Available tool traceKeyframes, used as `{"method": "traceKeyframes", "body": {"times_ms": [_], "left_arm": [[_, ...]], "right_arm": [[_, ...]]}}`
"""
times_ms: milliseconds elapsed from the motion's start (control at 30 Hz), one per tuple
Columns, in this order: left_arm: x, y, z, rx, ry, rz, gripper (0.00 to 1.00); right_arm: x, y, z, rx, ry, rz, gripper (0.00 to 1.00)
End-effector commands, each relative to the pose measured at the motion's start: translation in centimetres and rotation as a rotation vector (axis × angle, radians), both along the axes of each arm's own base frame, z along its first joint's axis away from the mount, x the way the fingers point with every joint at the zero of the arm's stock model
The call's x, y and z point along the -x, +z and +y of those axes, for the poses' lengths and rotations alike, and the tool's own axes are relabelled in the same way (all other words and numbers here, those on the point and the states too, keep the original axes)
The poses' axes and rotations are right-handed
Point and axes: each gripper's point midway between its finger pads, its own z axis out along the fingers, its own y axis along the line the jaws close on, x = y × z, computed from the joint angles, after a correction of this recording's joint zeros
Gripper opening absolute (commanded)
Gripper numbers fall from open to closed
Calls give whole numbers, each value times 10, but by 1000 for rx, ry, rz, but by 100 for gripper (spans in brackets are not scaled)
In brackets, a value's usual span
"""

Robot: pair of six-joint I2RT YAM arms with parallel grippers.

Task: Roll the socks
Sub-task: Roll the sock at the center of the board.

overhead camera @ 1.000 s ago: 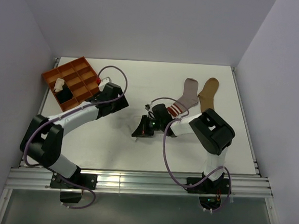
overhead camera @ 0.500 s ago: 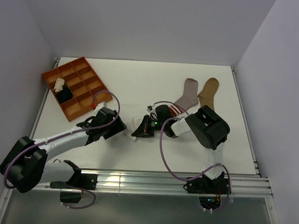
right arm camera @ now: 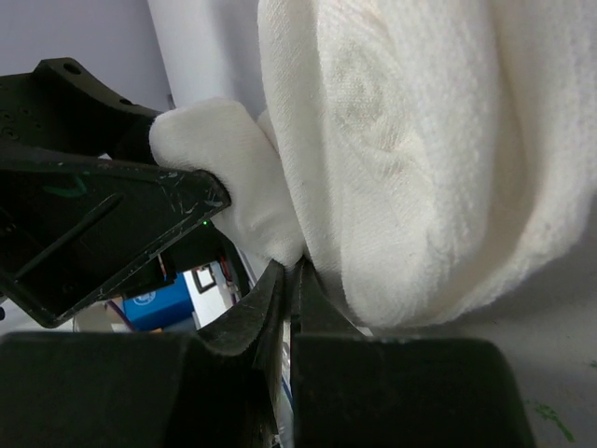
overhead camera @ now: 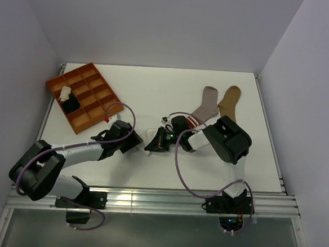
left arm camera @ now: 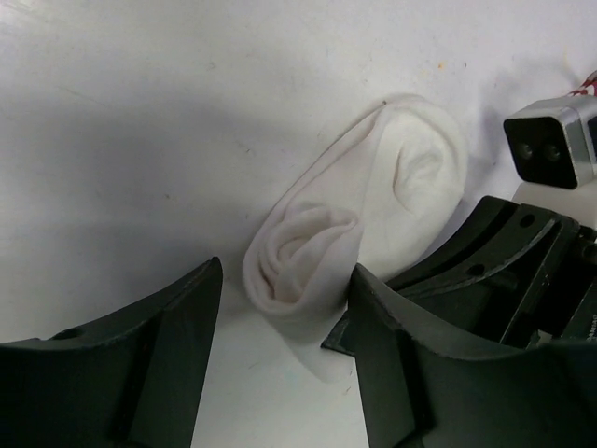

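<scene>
We are pinching the sock [left arm camera: 364,219] with the closed right claw [right arm camera: 290,280]. Its long axis is running diagonally, rolled end lying inside the open left claw [left arm camera: 283,297].

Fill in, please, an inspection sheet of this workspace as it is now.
Surface: white table, matte.
Job's things: white sock half rolled at centre; grey sock and tan sock flat, side by side; cream sock and black sock in the orange tray.
Clutter: orange tray, far left corner.
Pincers: left pincer open astride the white sock's rolled end; right pincer shut on its edge.
Cables: purple cables loop off both arms.
Surroundings: plain pale walls; metal rail at near edge.
</scene>
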Motion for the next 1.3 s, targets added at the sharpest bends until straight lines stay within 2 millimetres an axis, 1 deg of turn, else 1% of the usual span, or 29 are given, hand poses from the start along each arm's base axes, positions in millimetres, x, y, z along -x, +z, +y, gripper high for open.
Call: {"method": "traceKeyframes", "body": {"times_ms": [0,100,267,300,400,433,467,500,533,567,600,633,667,700,733,767,800,867,900,933,1000,1033,1067,1100,1133,1167,1200,1233,1267], "left_arm": [[-2,-6,-4,1,4,22,61],[3,-18,-1,-21,3,48,56],[6,-34,-1,-64,-15,104,40],[6,-36,0,-70,-19,108,33],[7,-40,0,-99,-26,128,22],[8,-41,0,-114,-28,140,14],[12,-43,3,-130,-30,159,10],[11,-43,4,-148,-26,160,6],[9,-40,3,-159,-28,159,0],[12,-42,6,-185,-29,177,0],[12,-42,9,-208,-23,181,0],[10,-39,8,-222,-30,178,0],[13,-42,12,-252,-31,201,0],[13,-42,14,-273,-31,206,0],[10,-41,13,-287,-37,209,0],[11,-42,14,-302,-42,220,0],[13,-43,16,-317,-45,235,0],[12,-42,14,-328,-54,240,0],[14,-43,14,-337,-60,248,0],[12,-41,12,-337,-66,242,0],[10,-38,8,-340,-71,238,0],[11,-37,7,-345,-79,241,0],[11,-37,7,-350,-81,243,0],[10,-36,4,-352,-92,239,0],[10,-36,3,-353,-96,241,0],[10,-37,2,-359,-98,243,0],[9,-36,0,-361,-105,240,0],[9,-37,0,-362,-109,245,0],[9,-37,-2,-360,-111,246,0]], "right_arm": [[27,-62,-30,199,-29,137,0],[27,-62,-29,193,-25,140,0],[27,-60,-30,191,-22,129,0],[26,-61,-31,198,-26,121,0],[22,-58,-31,208,-20,88,0],[21,-56,-31,207,-15,74,0],[19,-52,-30,200,-7,42,1],[18,-49,-30,199,-1,20,4],[15,-47,-30,208,-6,-13,10],[16,-46,-32,227,12,-50,14],[12,-34,-30,220,13,-105,18],[4,-33,-34,256,-9,-171,25],[5,-33,-39,284,-17,-199,29],[1,-16,-36,279,-33,-273,33],[-2,-11,-38,297,-34,-332,37],[-7,-10,-45,347,-73,-380,39],[-8,7,-42,337,-82,-448,40],[-16,15,-52,415,-127,-572,44],[-17,20,-53,437,-133,-620,44],[-12,34,-48,445,-120,-711,46],[-14,43,-50,506,-150,-808,48],[-5,49,-43,511,-117,-863,48],[-4,54,-40,522,-116,-898,49],[-8,57,-43,566,-145,-938,50],[1,58,-37,579,-111,-980,51],[1,61,-32,591,-106,-1007,51],[0,62,-32,620,-117,-1028,52],[6,60,-27,638,-85,-1052,52],[5,61,-22,646,-77,-1066,52]]}}
